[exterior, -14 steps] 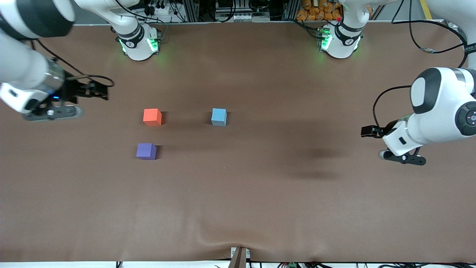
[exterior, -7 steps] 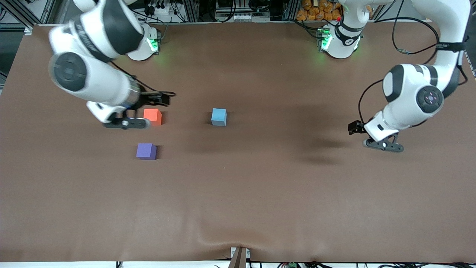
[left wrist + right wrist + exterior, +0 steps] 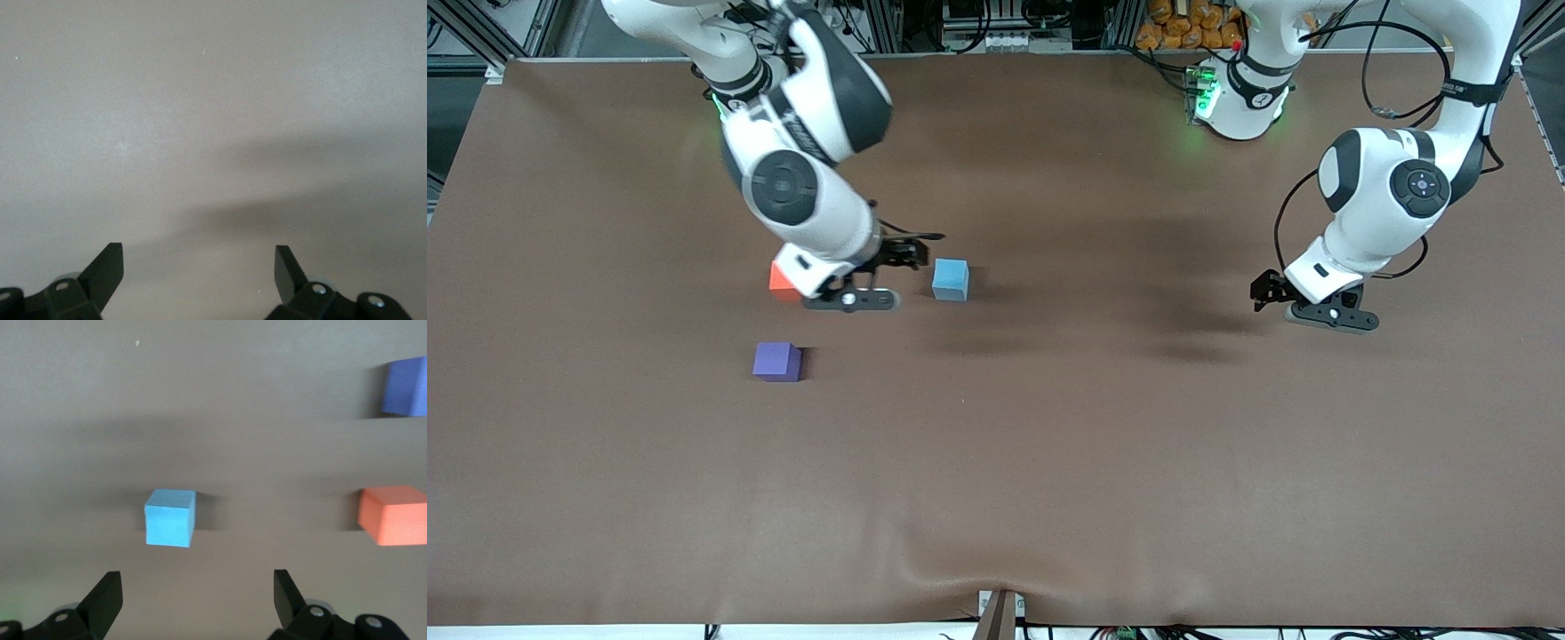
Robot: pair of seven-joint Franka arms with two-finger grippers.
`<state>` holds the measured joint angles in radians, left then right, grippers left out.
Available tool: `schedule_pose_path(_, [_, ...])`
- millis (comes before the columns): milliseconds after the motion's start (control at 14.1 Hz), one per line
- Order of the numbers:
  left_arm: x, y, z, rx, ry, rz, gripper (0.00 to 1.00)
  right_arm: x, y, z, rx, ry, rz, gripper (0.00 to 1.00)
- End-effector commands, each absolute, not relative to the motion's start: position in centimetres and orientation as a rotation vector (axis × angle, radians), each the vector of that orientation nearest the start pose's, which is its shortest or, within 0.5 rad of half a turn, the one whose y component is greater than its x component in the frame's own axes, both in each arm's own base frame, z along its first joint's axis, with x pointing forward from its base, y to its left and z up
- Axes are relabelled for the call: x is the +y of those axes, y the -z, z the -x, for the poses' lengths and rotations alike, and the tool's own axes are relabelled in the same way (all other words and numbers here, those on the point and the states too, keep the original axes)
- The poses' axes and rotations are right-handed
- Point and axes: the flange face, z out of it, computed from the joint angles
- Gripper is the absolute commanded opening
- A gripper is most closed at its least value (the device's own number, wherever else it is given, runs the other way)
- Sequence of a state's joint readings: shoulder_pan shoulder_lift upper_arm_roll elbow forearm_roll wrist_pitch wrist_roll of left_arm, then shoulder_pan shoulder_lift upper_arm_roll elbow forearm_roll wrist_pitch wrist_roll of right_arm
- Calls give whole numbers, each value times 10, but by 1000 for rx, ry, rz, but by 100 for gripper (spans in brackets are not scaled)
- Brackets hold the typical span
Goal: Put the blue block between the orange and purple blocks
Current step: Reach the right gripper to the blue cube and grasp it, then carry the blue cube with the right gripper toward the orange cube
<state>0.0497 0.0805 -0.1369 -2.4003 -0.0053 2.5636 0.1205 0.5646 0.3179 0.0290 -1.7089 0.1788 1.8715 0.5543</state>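
Three cubes sit on the desk (image 3: pixel 1049 462), and you are in the approach step: your right claw (image 3: pixel 889 267) hangs released just beside the blue block (image 3: pixel 950 279), on the side of the orange block (image 3: pixel 779 279), with the purple block (image 3: pixel 776 362) nearer the front camera. Next, centre over the blue block, descend and clench. Since a second ago the right arm has swung in from its end of the desk, while the left claw (image 3: pixel 1263 293), also released, has drifted slightly inward.

In the front view the right arm's wrist covers most of the orange block (image 3: pixel 779 278), leaving one corner showing. The right wrist view cuts off the purple block (image 3: pixel 405 387) and the orange block (both at the same edge). In both wrist views only the fingertips (image 3: pixel 107 268) show.
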Motion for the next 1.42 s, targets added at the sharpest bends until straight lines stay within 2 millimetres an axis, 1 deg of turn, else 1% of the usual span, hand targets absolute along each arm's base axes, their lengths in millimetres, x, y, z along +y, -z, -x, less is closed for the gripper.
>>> schedule_pose_path(0, [-43,-298,-497,334,174,3116,100,392,-350,-495,46,-385,3087,100])
schedule_pose_path(142, [-43,-301,-500,333,186,3115,100,397,-313,-478,58,-304,3077,100])
schedule_pose_path(212, [-41,-307,-504,315,203,3116,100,403,-299,-469,46,-255,3067,100])
schedule_pose_path(283, [-37,-318,-513,297,229,3114,100,405,-288,-462,36,-237,3065,100])
schedule_pose_path(354, [-34,-327,-514,289,202,3114,100,406,-281,-459,32,-239,3068,100])
schedule_pose_path(496, [-34,-360,-515,288,165,3109,100,411,-271,-452,13,-248,3077,100])
schedule_pose_path(638, [-35,-397,-523,283,95,3109,100,418,-261,-448,6,-214,3067,100])
schedule_pose_path(850, [-37,-466,-547,271,11,3115,100,427,-250,-444,59,-178,3058,100])
schedule_pose_path(921, [-36,-482,-552,268,9,3116,100,428,-246,-444,63,-179,3061,100])
schedule_pose_path(1062, [-34,-515,-558,226,19,3120,100,428,-240,-443,64,-187,3066,100])
schedule_pose_path(1133, [-31,-529,-562,206,14,3122,100,428,-238,-442,63,-191,3068,100])
schedule_pose_path(1275, [-27,-559,-563,195,-19,3124,100,432,-236,-437,49,-194,3072,100])
schedule_pose_path(1346, [-16,-573,-564,161,-31,3127,100,433,-233,-433,45,-199,3078,100])
